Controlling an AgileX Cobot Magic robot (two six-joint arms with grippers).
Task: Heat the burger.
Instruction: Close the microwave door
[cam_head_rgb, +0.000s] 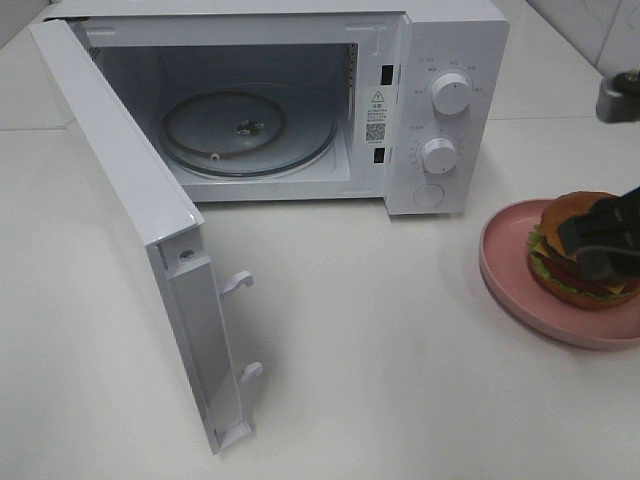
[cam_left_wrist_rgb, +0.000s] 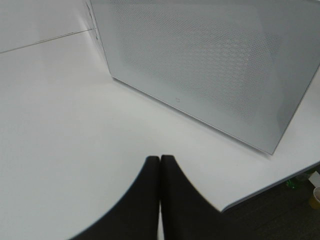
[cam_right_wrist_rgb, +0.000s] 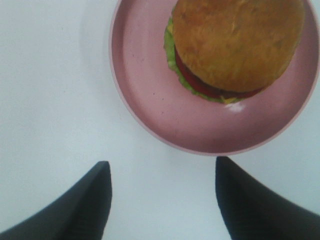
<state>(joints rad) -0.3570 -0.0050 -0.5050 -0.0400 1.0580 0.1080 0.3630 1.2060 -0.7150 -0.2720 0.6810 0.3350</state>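
Note:
The burger (cam_head_rgb: 572, 207) with a golden-brown bun sits on a pink plate (cam_head_rgb: 503, 262) at the table's right side. My right gripper (cam_head_rgb: 598, 245) hangs over it in the high view and hides part of the bun. In the right wrist view that gripper (cam_right_wrist_rgb: 162, 167) is open, its two dark fingers spread over bare table just short of the plate (cam_right_wrist_rgb: 150, 100), with the burger (cam_right_wrist_rgb: 237, 45) beyond them and nothing between the fingers. My left gripper (cam_left_wrist_rgb: 160, 165) is shut, empty, and faces the outer side of the microwave door (cam_left_wrist_rgb: 210, 65).
The white microwave (cam_head_rgb: 450, 40) stands at the back with its door (cam_head_rgb: 110, 180) swung wide toward the front left. A glass turntable (cam_head_rgb: 250, 135) lies inside. Two knobs (cam_head_rgb: 450, 95) sit on its right panel. The table edge (cam_left_wrist_rgb: 270, 187) shows in the left wrist view.

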